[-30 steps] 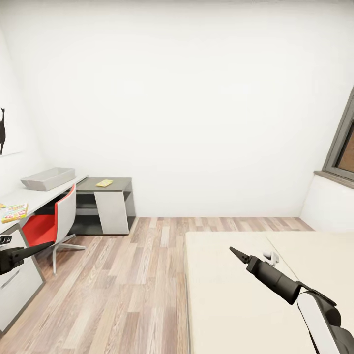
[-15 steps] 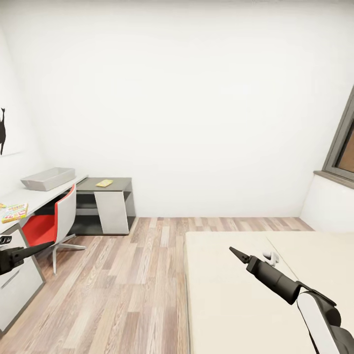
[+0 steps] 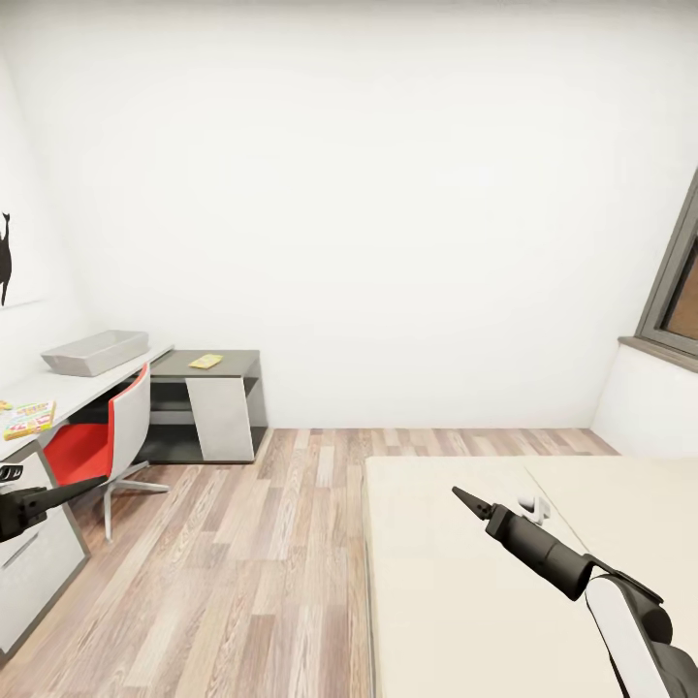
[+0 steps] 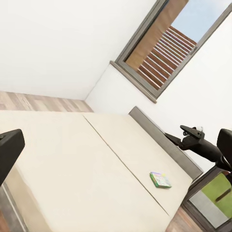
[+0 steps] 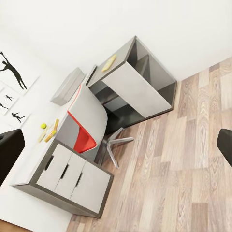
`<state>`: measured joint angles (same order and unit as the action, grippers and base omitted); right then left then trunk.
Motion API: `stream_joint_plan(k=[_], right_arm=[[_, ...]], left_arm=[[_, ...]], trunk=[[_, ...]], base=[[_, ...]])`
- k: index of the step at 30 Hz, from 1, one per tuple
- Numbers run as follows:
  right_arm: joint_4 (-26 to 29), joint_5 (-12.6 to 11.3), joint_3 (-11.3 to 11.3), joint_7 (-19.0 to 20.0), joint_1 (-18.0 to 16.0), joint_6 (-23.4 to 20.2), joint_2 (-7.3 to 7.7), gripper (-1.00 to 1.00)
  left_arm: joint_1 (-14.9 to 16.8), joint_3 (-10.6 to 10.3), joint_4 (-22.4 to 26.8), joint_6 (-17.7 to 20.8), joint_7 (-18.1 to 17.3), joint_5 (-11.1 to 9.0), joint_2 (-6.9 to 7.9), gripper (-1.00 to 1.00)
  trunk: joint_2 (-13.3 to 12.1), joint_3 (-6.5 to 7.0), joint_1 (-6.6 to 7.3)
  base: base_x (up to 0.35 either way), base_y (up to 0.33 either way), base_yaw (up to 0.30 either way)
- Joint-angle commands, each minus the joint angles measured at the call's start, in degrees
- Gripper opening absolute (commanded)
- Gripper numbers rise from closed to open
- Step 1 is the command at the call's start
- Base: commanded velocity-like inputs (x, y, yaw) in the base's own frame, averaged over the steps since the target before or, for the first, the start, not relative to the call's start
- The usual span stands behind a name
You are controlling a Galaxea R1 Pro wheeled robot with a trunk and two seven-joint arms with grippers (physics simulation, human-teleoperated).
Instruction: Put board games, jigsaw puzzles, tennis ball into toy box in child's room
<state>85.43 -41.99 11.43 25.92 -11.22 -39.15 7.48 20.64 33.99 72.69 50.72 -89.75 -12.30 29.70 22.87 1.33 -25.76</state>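
Observation:
The pale grey toy box [image 3: 94, 351] stands at the far end of the white-topped table [image 3: 73, 386] on the left. A colourful flat toy [image 3: 27, 419] lies nearer on that table. In the right wrist view the tennis ball [image 5: 43, 125] rests on the table beside flat toys [image 5: 50, 131] seen edge-on. A green and blue board game [image 4: 160, 179] lies on the beige bed [image 4: 87, 159] near the grey headboard. My left gripper [image 3: 92, 482] hangs open beside the drawer unit. My right gripper [image 3: 460, 495] hovers open over the bed [image 3: 456, 582], holding nothing.
A red and white swivel chair [image 3: 111, 436] is tucked under the table. A low dark-topped cabinet [image 3: 208, 402] with a flat yellow item [image 3: 206, 361] stands past the table. Wood-plank floor [image 3: 252, 553] runs between table and bed. A dark-framed window [image 3: 679, 291] is at the right.

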Motion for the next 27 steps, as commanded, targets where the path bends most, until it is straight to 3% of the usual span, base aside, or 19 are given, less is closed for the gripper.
stream_joint_plan(k=[1,27], right_arm=[[0.0,-0.2,0.1,0.1,0.0,-0.4,-0.01,1.00],[0.0,-0.2,0.1,0.2,0.0,-0.4,-0.01,1.00]], left_arm=[[0.0,0.0,0.0,0.6,-0.3,0.1,0.01,1.00],[0.0,0.0,0.0,0.6,-0.3,0.1,0.01,1.00]], trunk=[[0.0,-0.03,-0.02],[0.0,-0.03,-0.02]], base=[[0.000,0.000,0.000],[0.000,0.000,0.000]])
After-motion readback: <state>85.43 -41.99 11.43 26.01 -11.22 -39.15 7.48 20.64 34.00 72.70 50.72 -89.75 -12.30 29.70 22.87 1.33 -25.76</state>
